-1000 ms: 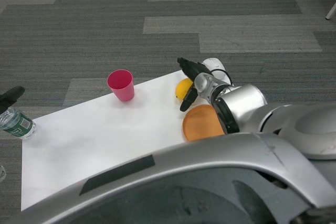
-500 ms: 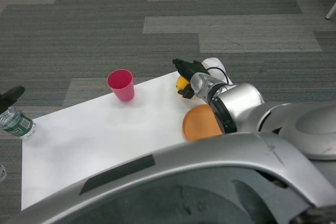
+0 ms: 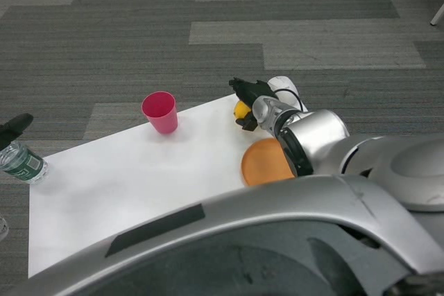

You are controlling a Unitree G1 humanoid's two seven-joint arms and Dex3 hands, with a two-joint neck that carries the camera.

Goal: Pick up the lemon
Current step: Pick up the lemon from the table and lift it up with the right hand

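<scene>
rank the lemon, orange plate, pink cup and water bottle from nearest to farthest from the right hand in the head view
From the right hand:
1. lemon, in its fingers at the far table edge
2. orange plate, just below
3. pink cup, to the left
4. water bottle, far left edge

No text, number or sign can be read anywhere. The bottle [image 3: 21,162] at the left edge of the frame carries a green label, but its print is too small and blurred to make out.
</scene>
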